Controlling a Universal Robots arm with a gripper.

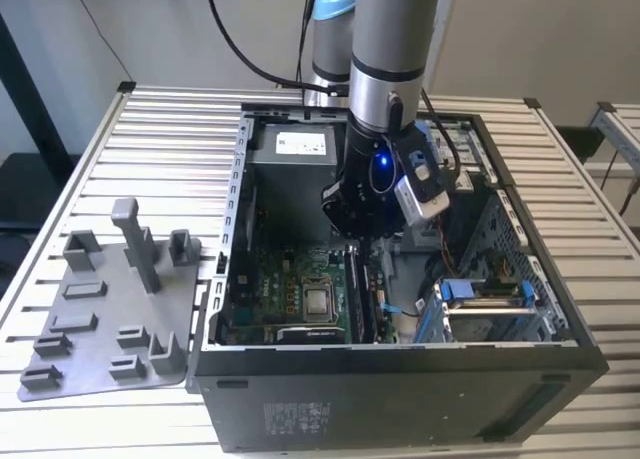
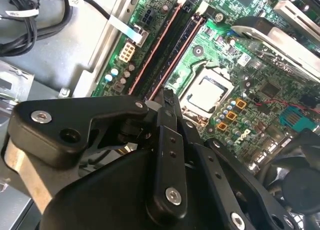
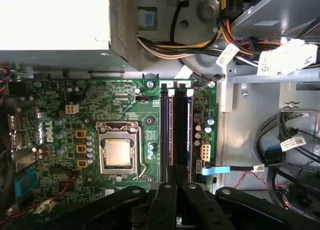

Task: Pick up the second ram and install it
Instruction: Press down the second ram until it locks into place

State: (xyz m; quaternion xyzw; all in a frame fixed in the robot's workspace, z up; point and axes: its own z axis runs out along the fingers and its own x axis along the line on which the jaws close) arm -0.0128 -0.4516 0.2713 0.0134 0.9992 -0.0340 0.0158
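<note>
Obs. 1: You have the gripper [image 1: 355, 237] down inside the open computer case [image 1: 300, 419], which lies on the slatted table [image 1: 180, 139]. The arm comes in from the far side, and its wrist hangs over the middle of the case.

Obs. 2: In the second wrist view the fingers [image 2: 167, 121] are drawn together into one narrow tip [image 2: 167, 95]. No gap shows between them. You cannot tell whether they pinch a thin edge or only rest on it.

Obs. 3: The second ram [image 3: 173, 135] reads as the long dark strip standing on edge in the memory slots of the green motherboard [image 3: 55, 155]. It sits just to the exterior view's right of the square processor socket [image 3: 119, 152]. Its near end runs under the fingertips in both wrist views [image 2: 172, 49]. In the exterior view it shows as a dark bar [image 1: 362, 289] directly below the gripper. (The strip is hard to separate from its neighbouring slot, so which slot it occupies is uncertain.)

Obs. 4: A grey holder tray [image 1: 100, 309] with upright posts lies on the table at the exterior view's left, well apart from the gripper. The power supply [image 1: 290, 144] sits at the far end of the case. The blue drive cage [image 1: 480, 299] is at the exterior view's right.
</note>
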